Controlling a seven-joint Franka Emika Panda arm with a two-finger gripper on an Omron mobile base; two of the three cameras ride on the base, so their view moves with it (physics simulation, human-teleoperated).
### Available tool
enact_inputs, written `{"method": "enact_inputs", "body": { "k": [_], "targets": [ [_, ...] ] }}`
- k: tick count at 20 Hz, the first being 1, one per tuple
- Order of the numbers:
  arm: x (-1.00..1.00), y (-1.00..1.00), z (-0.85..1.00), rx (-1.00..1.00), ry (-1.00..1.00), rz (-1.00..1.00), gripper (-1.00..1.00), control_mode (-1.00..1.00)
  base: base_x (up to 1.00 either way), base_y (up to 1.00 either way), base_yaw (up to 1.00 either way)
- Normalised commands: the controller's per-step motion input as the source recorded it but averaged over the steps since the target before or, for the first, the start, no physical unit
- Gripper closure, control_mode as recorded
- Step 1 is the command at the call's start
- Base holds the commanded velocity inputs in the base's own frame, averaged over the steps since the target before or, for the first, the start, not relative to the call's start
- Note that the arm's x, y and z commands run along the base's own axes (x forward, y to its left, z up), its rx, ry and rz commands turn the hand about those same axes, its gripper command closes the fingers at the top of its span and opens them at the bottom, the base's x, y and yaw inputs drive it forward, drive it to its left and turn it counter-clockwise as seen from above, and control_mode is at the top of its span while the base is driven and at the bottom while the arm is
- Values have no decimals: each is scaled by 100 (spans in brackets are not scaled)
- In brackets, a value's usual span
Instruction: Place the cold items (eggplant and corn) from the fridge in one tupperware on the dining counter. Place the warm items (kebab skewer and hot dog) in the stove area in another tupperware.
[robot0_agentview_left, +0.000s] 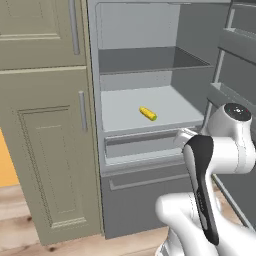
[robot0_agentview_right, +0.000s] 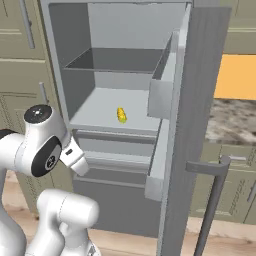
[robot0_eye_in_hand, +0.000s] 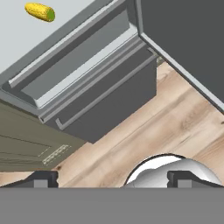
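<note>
The fridge (robot0_agentview_left: 150, 75) stands open with its door (robot0_agentview_right: 200, 125) swung wide, giving me clear access to the corn (robot0_agentview_left: 148, 114), which lies on its side alone on the middle shelf (robot0_agentview_left: 170, 107); I see no eggplant. My gripper (robot0_eye_in_hand: 111, 178) is spread wide and holds nothing, hanging low over the floor (robot0_eye_in_hand: 144, 131) in front of the drawer (robot0_eye_in_hand: 100, 87), well short of the corn.

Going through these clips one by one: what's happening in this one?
The arm is parked in front of the open fridge, holding nothing. The gripper is open and aimed down at the floor beside the fridge's bottom drawer. A corn lies alone on the middle shelf, untouched. I can't see an eggplant or a tupperware here.
</note>
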Motion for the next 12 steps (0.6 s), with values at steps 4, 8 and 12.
{"method": "enact_inputs", "body": {
  "k": [4, 8, 12],
  "targets": [
    [0, 0, 0, 0, 0, 0, -100, 100, 45, -44, 16],
    [0, 0, 0, 0, 0, 0, -100, 100, 46, -26, 16],
    [0, 0, 0, 0, 0, 0, -100, 100, 58, -15, 21]
  ]
}}
